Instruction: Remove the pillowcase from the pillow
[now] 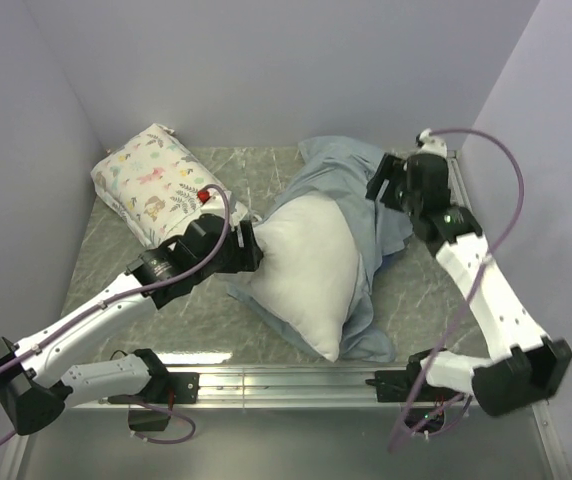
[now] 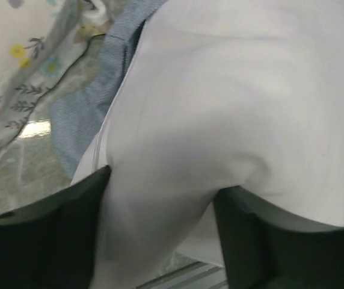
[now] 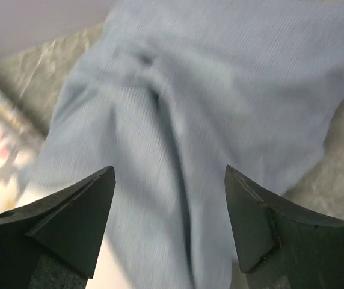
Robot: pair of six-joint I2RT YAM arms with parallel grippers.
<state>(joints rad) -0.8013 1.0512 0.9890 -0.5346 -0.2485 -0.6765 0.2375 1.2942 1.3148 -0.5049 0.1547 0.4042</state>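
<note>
Since the pillowcase [image 1: 341,170] lies bunched against the far right side of the pillow [image 1: 306,265], the right arm is plainly the nearer one to it. The right gripper [image 3: 170,171] hangs directly over that grey-blue heap, its jaws spread wide with nothing held between them. A long fold of the cloth runs straight ahead of it. More of the pillowcase trails round the pillow's right edge and shows under its near corner, so the cloth hugs that side rather than covering the top.

Most of the pillow's upper face is bare and white. Its long axis runs from the far middle of the table [image 1: 116,280] toward the near edge, tilted a little to the right. Whether any part of it sits inside the cloth, I cannot tell.

The left gripper [image 2: 163,180] is at the pillow's left edge, the side away from the pillowcase. Its jaws stand well apart with a bulge of white pillow between them, and they do not look to be pinching it. Farther left lies a flowered pillow [image 1: 156,180], apart from the job.

The likely next move is for the left arm to grip the pillow and swing it toward the right, into the cloth, while the right closes on the pillowcase.
</note>
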